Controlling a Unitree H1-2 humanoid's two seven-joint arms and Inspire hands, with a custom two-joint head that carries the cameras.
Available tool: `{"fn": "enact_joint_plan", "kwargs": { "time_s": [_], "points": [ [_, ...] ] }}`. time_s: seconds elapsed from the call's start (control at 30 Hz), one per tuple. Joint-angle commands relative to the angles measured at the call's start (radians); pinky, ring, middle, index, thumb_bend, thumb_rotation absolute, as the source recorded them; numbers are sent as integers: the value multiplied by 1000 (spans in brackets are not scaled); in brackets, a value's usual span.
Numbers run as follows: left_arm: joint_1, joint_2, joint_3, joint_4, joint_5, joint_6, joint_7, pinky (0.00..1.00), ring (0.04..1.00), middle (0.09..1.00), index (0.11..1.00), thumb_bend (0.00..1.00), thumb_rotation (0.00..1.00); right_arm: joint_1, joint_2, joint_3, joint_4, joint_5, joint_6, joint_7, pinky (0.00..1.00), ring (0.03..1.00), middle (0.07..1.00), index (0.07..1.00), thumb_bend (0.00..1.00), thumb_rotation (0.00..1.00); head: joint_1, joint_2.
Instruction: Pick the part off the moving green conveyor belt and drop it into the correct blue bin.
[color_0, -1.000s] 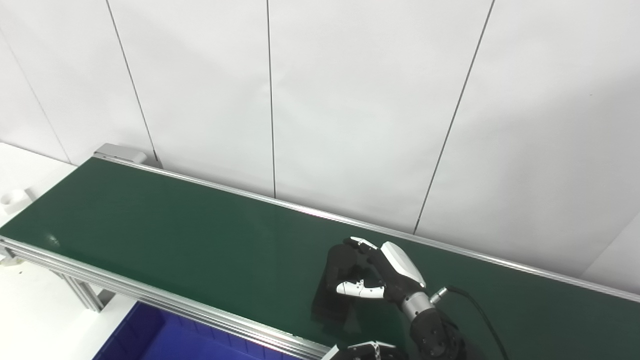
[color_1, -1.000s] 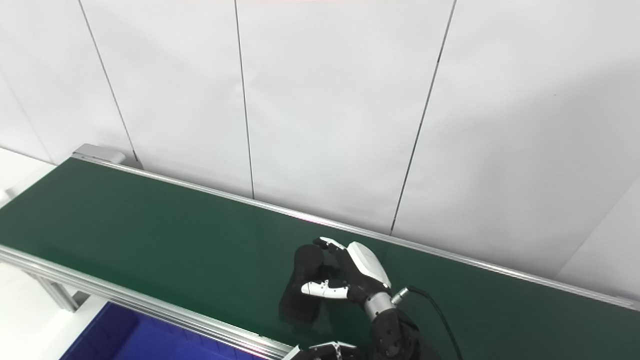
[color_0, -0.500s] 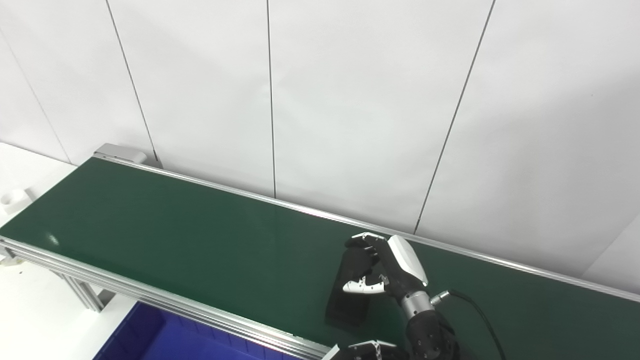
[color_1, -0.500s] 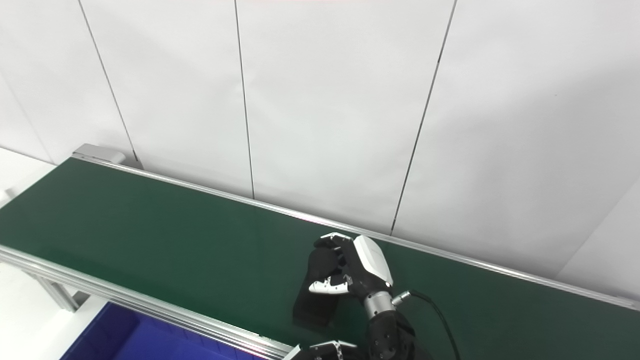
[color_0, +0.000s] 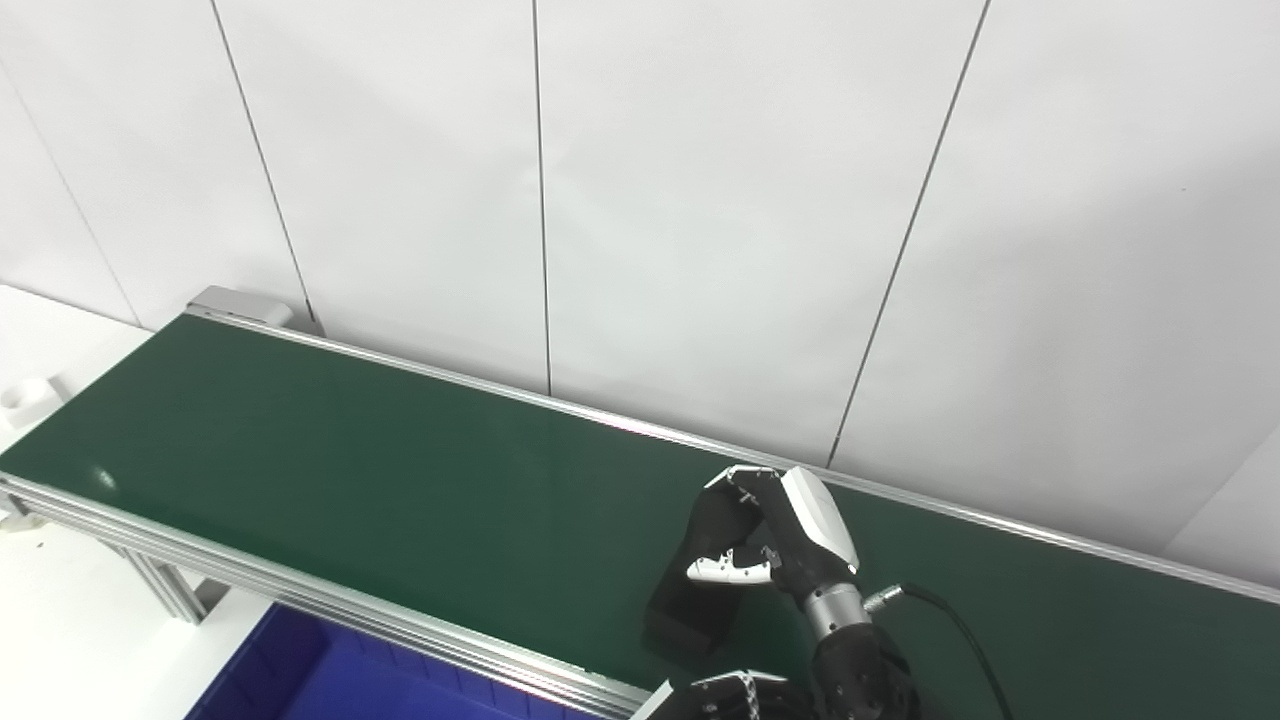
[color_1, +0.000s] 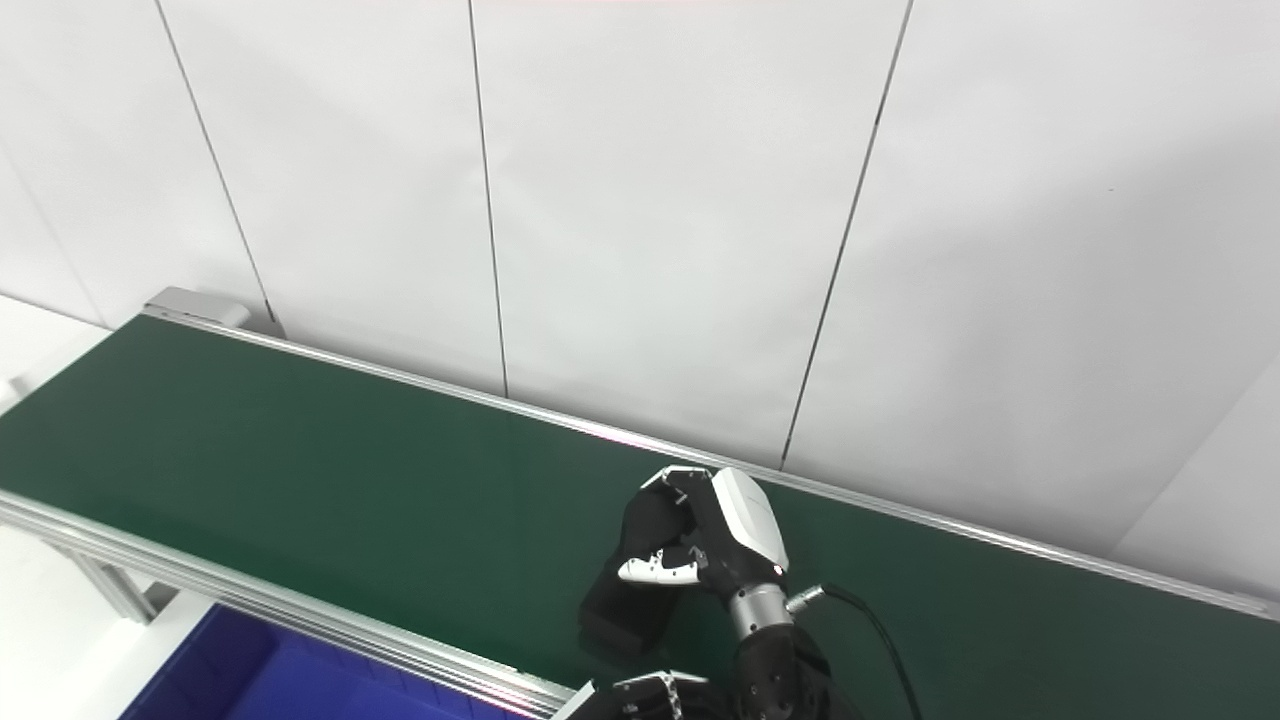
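Conveyor belt (color_0: 350, 470) runs diagonally across both views, dark green with aluminium rails, backed by a white panelled wall. Right hand (color_0: 775, 540) is over the belt's far half, fingers and thumb curled around the upper end of a black part (color_0: 695, 600). The part is a longish dark block, tilted, and its lower end is either on the belt or just above it, honestly can't tell which since black on dark green blurs together. A thin cable (color_1: 880, 625) loops off the wrist. Left hand (color_0: 715, 695) only barely pokes in at the bottom edge, so whether it's spread or curled can't be told. Blue bin (color_1: 235, 675) sits below the near rail, bottom left, well apart from the part.
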Motion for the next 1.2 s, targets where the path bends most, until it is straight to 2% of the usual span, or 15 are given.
{"fn": "enact_joint_plan", "kwargs": {
  "time_s": [0.0, 0.17, 0.3, 0.4, 0.47, 0.57, 0.9, 1.07, 1.17],
  "points": [
    [-5, 0, -2, -33, -13, -10, -10, 686, 701, 705, 691, 986, 66, -31, 8, -9, -36, 3, -61, -28, 478, 461, 534, 465, 515, 0, -1, 1],
    [-2, 2, 0, -38, -22, -5, -12, 679, 694, 700, 689, 987, 58, -23, 7, -12, -53, 7, -62, -29, 476, 460, 523, 472, 517, 0, -13, 4],
    [-2, 5, 3, -37, -25, -3, -13, 685, 697, 703, 689, 993, 64, -3, -3, -27, -113, 22, -56, -21, 506, 476, 515, 463, 517, 0, -38, 5],
    [-5, 13, 5, -28, -35, -12, -21, 684, 699, 708, 691, 992, 70, 29, -11, -55, -208, 66, -29, 17, 482, 461, 517, 473, 518, 0, -58, 6],
    [-6, 18, 6, -26, -45, -10, -25, 689, 702, 711, 692, 993, 70, 47, -11, -73, -258, 88, -7, 37, 403, 433, 525, 489, 516, 0, -71, 7],
    [-5, 30, 10, -30, -47, -9, -28, 692, 705, 714, 693, 992, 79, 75, -18, -92, -356, 78, 28, 46, 356, 416, 523, 501, 515, 0, -100, 8],
    [-3, 64, 30, -35, -105, 6, -70, 725, 721, 723, 705, 980, 53, 139, -43, -150, -612, 72, 97, 86, 400, 442, 515, 486, 517, 0, -202, 19],
    [1, 92, 44, -46, -141, 17, -96, 745, 733, 734, 717, 975, 51, 174, -54, -181, -750, 74, 149, 113, 449, 460, 504, 481, 519, 0, -286, 45],
    [0, 105, 53, -52, -157, 23, -109, 751, 737, 738, 724, 976, 60, 185, -54, -197, -805, 73, 185, 128, 430, 457, 503, 484, 519, 0, -313, 59]
  ]
}}
